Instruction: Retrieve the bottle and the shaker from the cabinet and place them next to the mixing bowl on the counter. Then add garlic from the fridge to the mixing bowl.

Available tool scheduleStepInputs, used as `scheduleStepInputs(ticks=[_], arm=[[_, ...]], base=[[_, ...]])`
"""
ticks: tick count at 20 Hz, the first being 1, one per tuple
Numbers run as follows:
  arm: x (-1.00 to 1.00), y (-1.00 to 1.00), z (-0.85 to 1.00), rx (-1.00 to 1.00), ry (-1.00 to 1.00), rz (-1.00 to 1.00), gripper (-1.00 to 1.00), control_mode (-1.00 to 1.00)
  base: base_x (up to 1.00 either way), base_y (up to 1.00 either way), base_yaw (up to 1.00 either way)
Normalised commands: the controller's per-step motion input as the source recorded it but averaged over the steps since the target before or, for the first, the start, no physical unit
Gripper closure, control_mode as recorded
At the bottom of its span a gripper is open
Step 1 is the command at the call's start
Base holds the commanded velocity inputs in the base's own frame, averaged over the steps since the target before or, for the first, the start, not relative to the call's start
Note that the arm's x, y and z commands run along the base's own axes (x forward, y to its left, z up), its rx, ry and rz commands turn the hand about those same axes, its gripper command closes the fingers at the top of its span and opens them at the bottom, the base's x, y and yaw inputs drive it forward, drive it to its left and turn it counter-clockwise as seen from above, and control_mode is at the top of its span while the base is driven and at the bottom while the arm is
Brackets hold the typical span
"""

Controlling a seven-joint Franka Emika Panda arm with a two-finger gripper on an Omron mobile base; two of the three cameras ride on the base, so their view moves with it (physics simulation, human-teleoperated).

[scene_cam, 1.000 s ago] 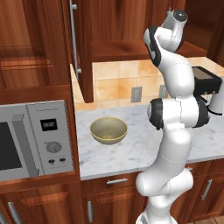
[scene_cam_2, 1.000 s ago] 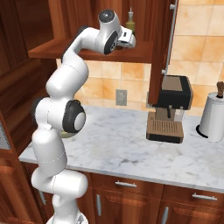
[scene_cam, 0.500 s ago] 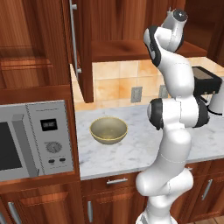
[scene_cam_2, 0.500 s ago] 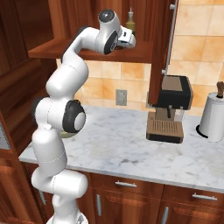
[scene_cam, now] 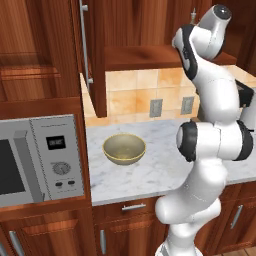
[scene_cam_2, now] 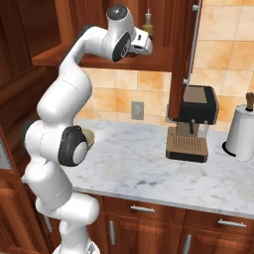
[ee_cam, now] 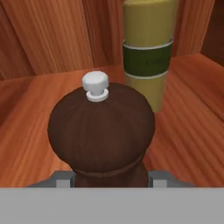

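We see the arm reaching up into the open cabinet (scene_cam_2: 178, 54), its end effector (ee_cam: 109, 179) at the shelf (ee_cam: 192, 127). In the hand view the shaker (ee_cam: 101, 131), a dark brown wooden mill with a small white knob on top, stands upright right between the fingers, whose grey tips show on either side of its narrow waist. The jaws look pressed against the shaker on both sides, though the lower edge of that view cuts off the contact, so we take it as a pinch rather than a certainty. Just behind the shaker, slightly to its right in the hand view, the bottle (ee_cam: 146, 52) stands upright on the same shelf: pale yellow with a dark green label band. From the right base view we make out the bottle's (scene_cam_2: 148, 27) top beyond the wrist. Down on the marble tabletop (scene_cam: 165, 150) the mixing bowl (scene_cam: 124, 149) sits to the right of the microwave (scene_cam: 40, 160), well apart from the coffee machine (scene_cam_2: 191, 124) and the paper towel roll (scene_cam_2: 241, 131)
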Motion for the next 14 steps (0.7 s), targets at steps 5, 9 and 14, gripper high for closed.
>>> scheduleStepInputs(ticks=[5, 9, 14], arm=[[-1.00, 0.16, -0.02, 0.00, -0.12, 0.08, 1.00, -1.00], [-1.00, 0.12, 0.00, 0.00, -0.08, 0.10, 1.00, -1.00], [-1.00, 0.17, 0.00, 0.00, 0.00, 0.10, 1.00, -1.00]], base=[[0.00, 0.00, 0.00], [0.00, 0.00, 0.00], [0.00, 0.00, 0.00]])
